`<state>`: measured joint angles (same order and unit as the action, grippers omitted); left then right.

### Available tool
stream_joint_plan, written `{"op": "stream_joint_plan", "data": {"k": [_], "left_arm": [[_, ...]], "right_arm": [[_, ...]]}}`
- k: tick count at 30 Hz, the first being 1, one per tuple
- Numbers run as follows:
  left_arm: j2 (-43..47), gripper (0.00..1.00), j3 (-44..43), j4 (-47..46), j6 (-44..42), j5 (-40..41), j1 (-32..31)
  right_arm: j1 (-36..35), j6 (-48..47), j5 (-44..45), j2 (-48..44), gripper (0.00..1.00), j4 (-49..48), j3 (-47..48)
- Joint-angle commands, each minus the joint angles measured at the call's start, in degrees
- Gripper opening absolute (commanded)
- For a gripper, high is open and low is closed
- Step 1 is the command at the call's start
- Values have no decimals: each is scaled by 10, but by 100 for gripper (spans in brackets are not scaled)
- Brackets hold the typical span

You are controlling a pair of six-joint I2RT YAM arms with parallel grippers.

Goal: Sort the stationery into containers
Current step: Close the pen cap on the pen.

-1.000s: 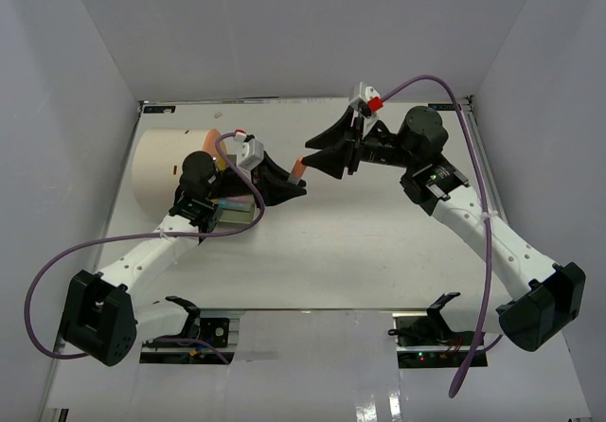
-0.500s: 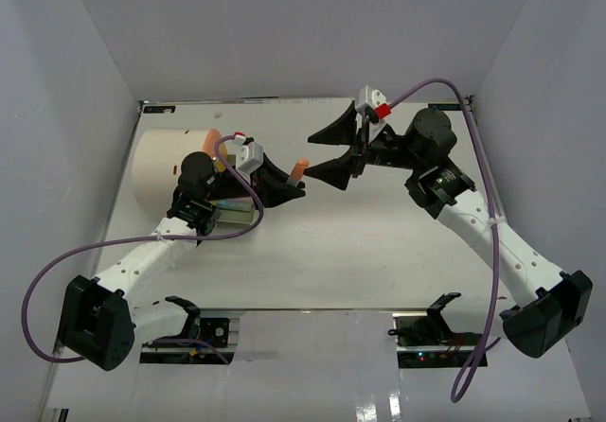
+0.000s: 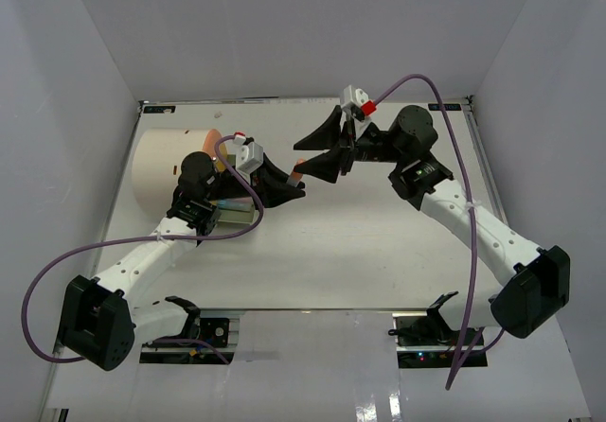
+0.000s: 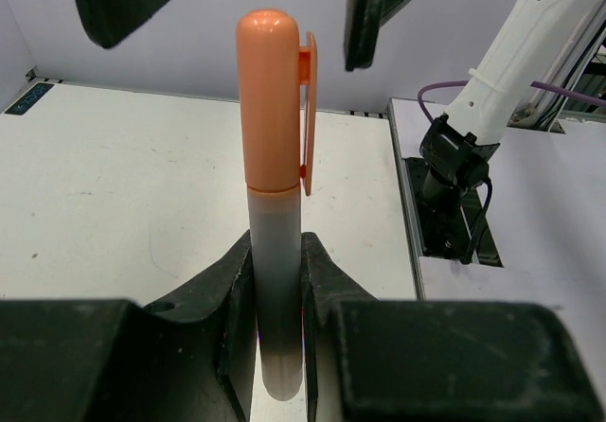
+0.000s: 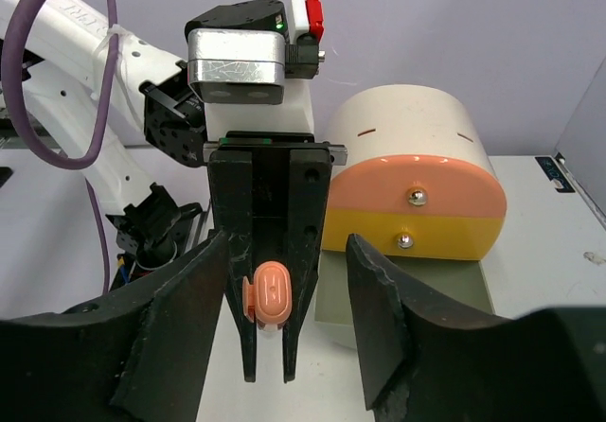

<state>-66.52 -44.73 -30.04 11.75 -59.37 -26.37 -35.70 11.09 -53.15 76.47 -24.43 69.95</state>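
Observation:
My left gripper [image 3: 287, 187] is shut on the grey body of an orange-capped marker [image 3: 298, 167], which stands out past its fingertips. The left wrist view shows the marker [image 4: 275, 110] upright between the fingers [image 4: 208, 290]. My right gripper [image 3: 303, 157] is open and faces it, with a finger [image 4: 123, 6] on either side of the cap's tip, not touching. In the right wrist view the cap [image 5: 272, 294] sits between the left gripper's fingers [image 5: 241, 280]. The cream drum [image 5: 407, 124] stands behind, with an orange drawer face [image 5: 454, 185] and a yellow one [image 5: 445, 237], each with a knob.
An olive box [image 5: 417, 299] sticks out under the drum's face; in the top view it [image 3: 234, 214] lies beside the left arm. White walls close in the table [image 3: 379, 252]. The right arm's base and cable [image 4: 454, 185] are at the table's near edge.
My right gripper has moved left towards the marker, and its open fingers now flank the cap. My left gripper has kept still with the marker.

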Motion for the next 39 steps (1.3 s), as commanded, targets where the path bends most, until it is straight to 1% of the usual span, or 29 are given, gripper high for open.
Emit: {"op": "stream_joint_plan", "data": {"k": [1, 2, 7, 13, 18, 21, 22, 25, 34, 39], "left_arm": [[20, 0, -19, -8, -5, -8, -1], [20, 0, -19, -8, -5, -9, -1], [20, 0, -19, -10, -6, -6, -1], [19, 0, -14, -24, 3, -5, 0], [19, 0, -12, -34, 10, -8, 0], [19, 0, -12, -34, 10, -9, 0], [20, 0, -12, -37, 10, -10, 0], [19, 0, -11, -42, 14, -14, 0], [11, 0, -19, -83, 40, -31, 0], [10, 0, -48, -76, 29, -34, 0]], "right_arm": [[-9, 16, -14, 5, 57, -53, 4], [-10, 17, -14, 7, 53, -54, 4], [-16, 19, -15, 13, 44, -56, 4], [-21, 24, -16, 16, 36, -66, -11], [-23, 24, -13, 18, 33, -70, -24], [-24, 27, -13, 18, 23, -75, -30], [-24, 28, -13, 18, 16, -77, -32], [-26, 29, -16, 19, 8, -79, -33], [-31, 31, -30, 30, 8, -71, -35], [-31, 0, -34, 36, 8, -5, -24]]}}
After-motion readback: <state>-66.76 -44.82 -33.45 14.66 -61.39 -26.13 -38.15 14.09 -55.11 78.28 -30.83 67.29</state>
